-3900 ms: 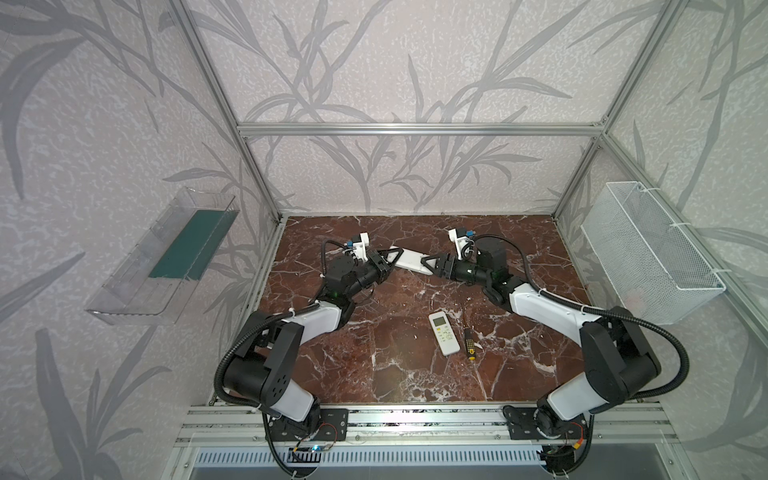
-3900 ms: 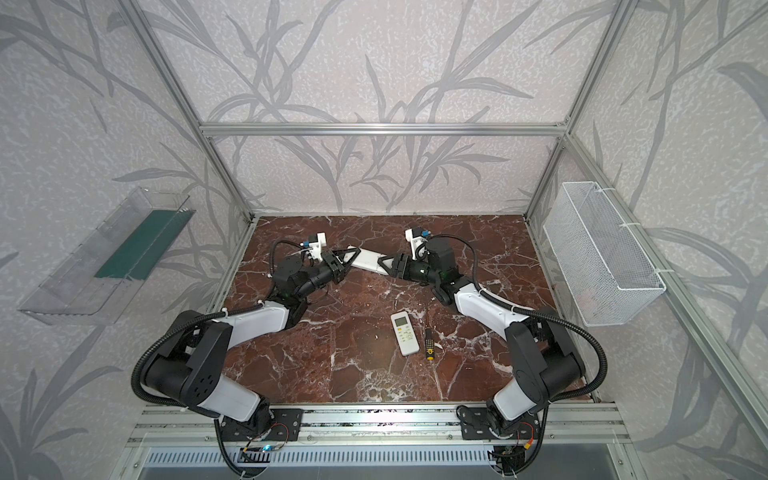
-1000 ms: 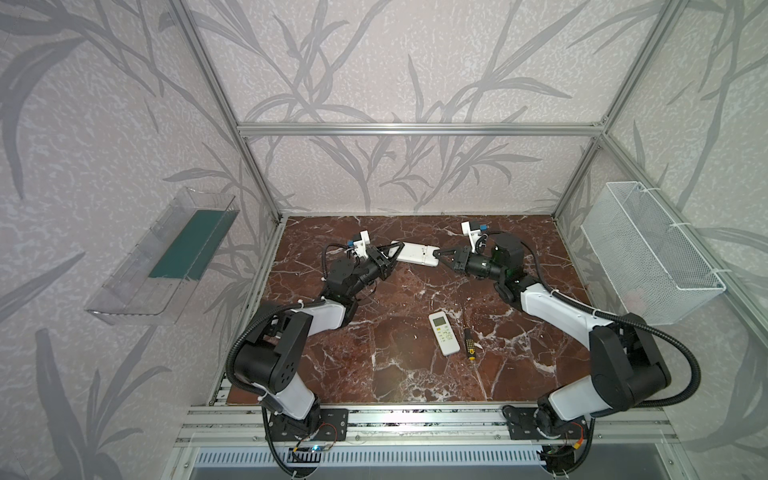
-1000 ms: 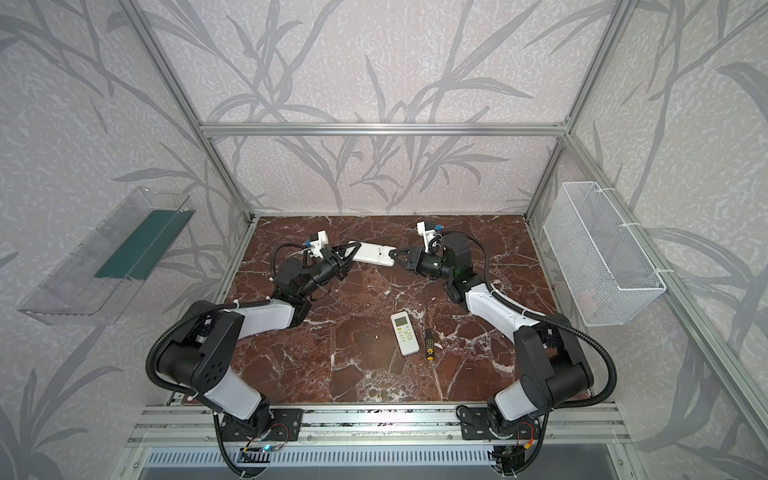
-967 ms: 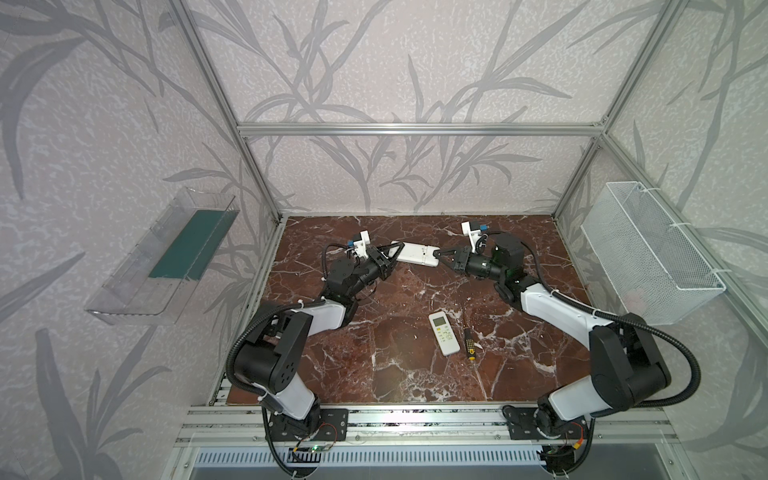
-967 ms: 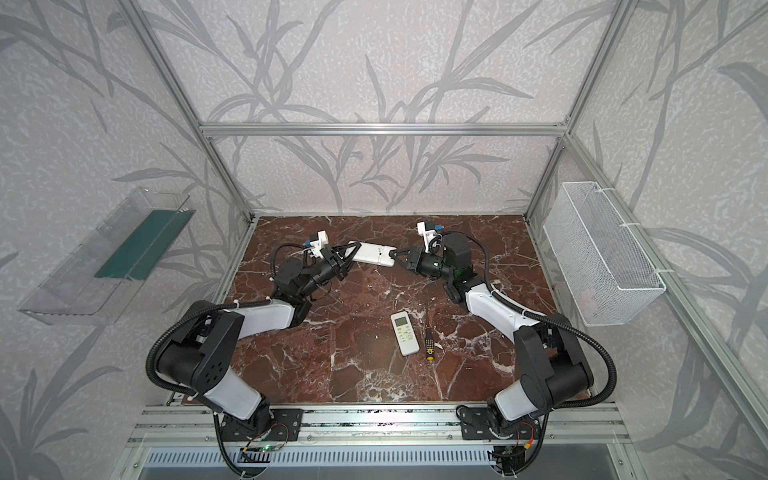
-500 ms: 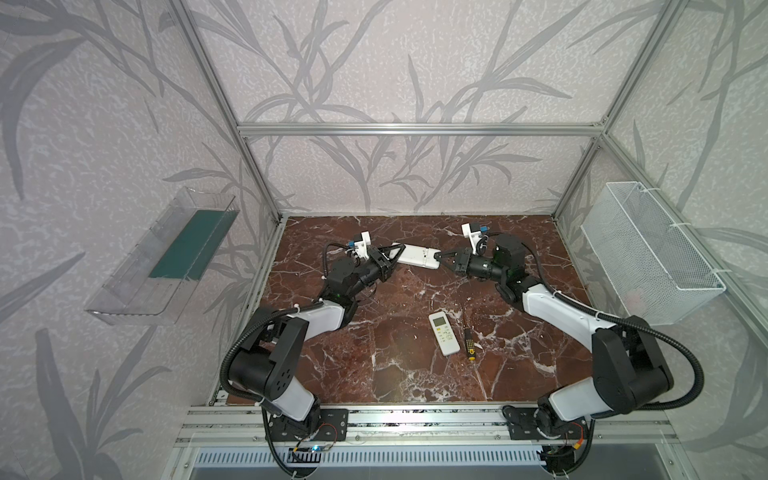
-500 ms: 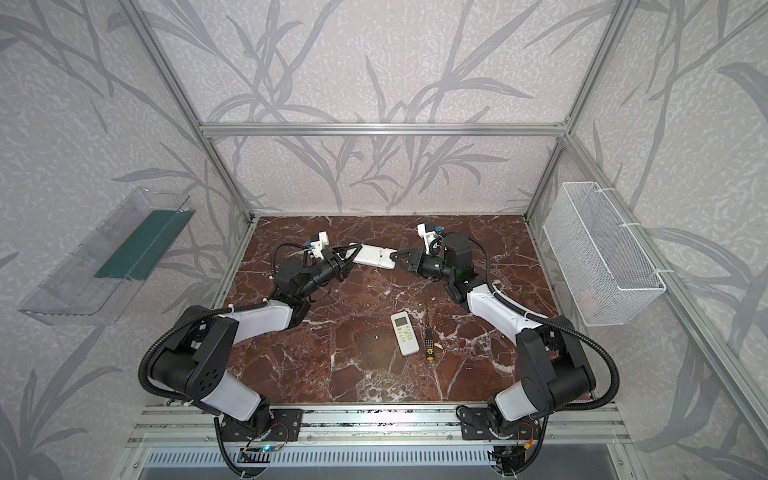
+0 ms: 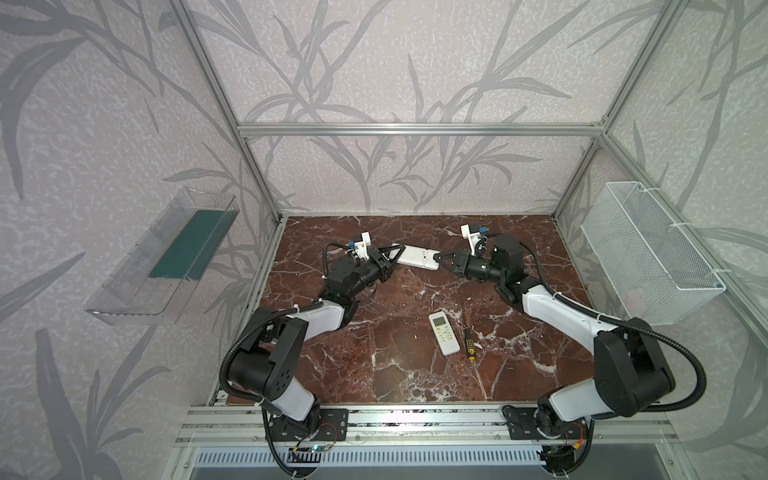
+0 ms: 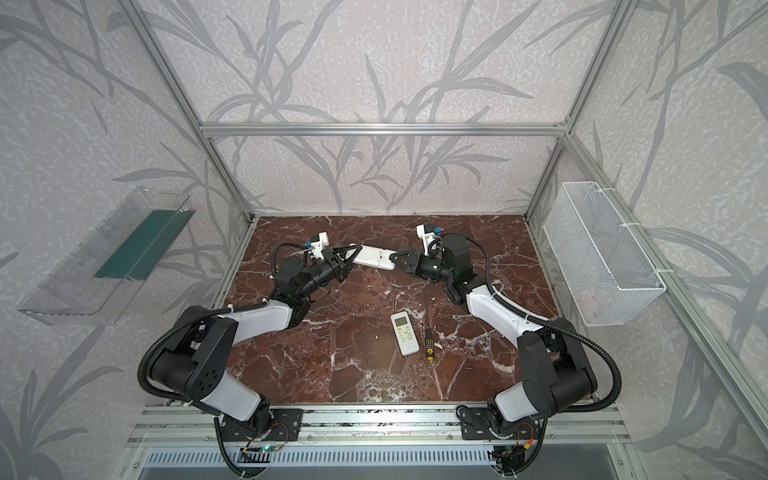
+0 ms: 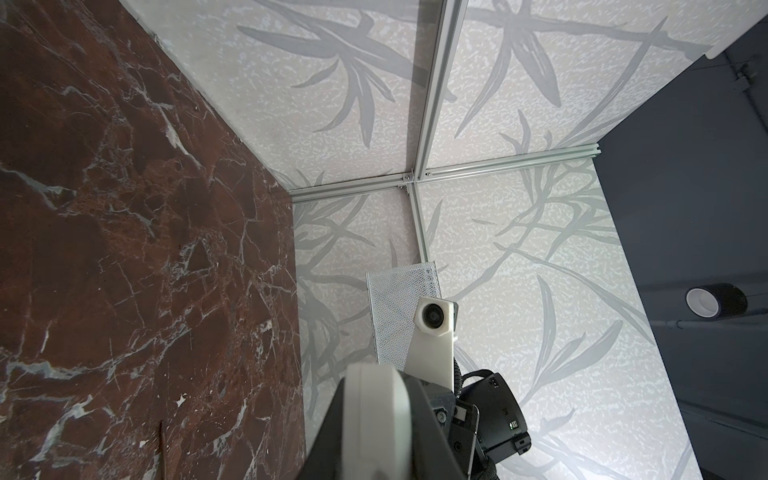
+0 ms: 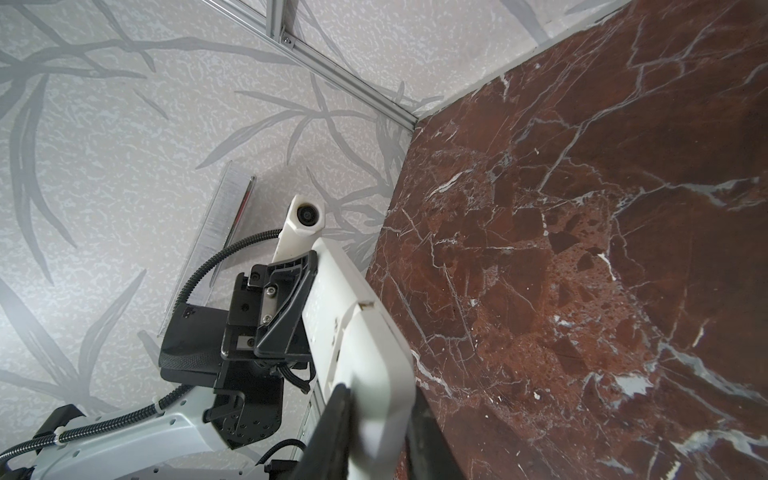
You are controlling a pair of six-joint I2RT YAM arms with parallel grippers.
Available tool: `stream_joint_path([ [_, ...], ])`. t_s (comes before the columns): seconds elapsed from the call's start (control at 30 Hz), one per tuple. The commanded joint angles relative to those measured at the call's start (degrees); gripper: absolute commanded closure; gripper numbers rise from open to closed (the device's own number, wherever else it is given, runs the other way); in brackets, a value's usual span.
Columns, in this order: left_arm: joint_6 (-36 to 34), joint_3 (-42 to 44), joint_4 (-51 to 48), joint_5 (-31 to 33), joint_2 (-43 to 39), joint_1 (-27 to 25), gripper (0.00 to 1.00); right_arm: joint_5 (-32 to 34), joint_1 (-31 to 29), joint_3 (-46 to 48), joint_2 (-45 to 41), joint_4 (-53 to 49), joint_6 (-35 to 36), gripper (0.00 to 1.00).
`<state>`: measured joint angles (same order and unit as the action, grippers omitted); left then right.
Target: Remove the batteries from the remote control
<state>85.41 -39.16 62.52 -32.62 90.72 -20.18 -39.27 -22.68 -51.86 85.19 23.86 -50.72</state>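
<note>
A white remote control (image 9: 415, 256) (image 10: 374, 257) hangs level above the back of the marble table, held at its left end. My left gripper (image 9: 392, 255) (image 10: 349, 255) is shut on its left end; the left wrist view shows that remote control (image 11: 374, 415) end-on between the dark fingers (image 11: 428, 428). My right gripper (image 9: 440, 258) (image 10: 397, 258) is opening at its right end, and the right wrist view shows the remote control (image 12: 353, 332) running away from the fingers (image 12: 332, 432). The batteries are hidden.
A second white remote (image 9: 444, 338) (image 10: 405, 333) lies face up mid-table, with a black-and-yellow screwdriver (image 9: 468, 343) (image 10: 428, 340) just to its right. A white wire basket (image 9: 648, 253) hangs on the right wall, a clear shelf (image 9: 166, 257) on the left wall.
Since the earliest frames both arms have carried the held remote slightly back and to the right. Over the last second almost nothing has moved.
</note>
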Motion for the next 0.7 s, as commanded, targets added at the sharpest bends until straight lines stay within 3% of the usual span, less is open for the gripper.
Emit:
stream_joint_path([
  [0.0, 3.04, -0.48, 2.67, 0.77, -1.80, 0.32, 1.00, 2.22, -0.41, -0.79, -1.48, -2.53, 4.44, 0.75],
  [0.27, 3.36, -0.38, 3.29, 0.78, -1.51, 0.49, 1.00, 4.15, -0.81, -1.23, -2.66, -6.15, 6.59, 0.70],
  [0.47, 3.53, -0.30, 4.04, 0.66, -1.19, 0.50, 1.00, 1.92, -1.14, -1.50, -1.01, -2.54, 4.85, 0.77],
  [0.67, 4.39, -0.22, 5.27, 0.58, -0.50, 0.49, 1.00, -0.54, -1.22, -1.41, 1.22, 2.88, 1.64, 0.76],
])
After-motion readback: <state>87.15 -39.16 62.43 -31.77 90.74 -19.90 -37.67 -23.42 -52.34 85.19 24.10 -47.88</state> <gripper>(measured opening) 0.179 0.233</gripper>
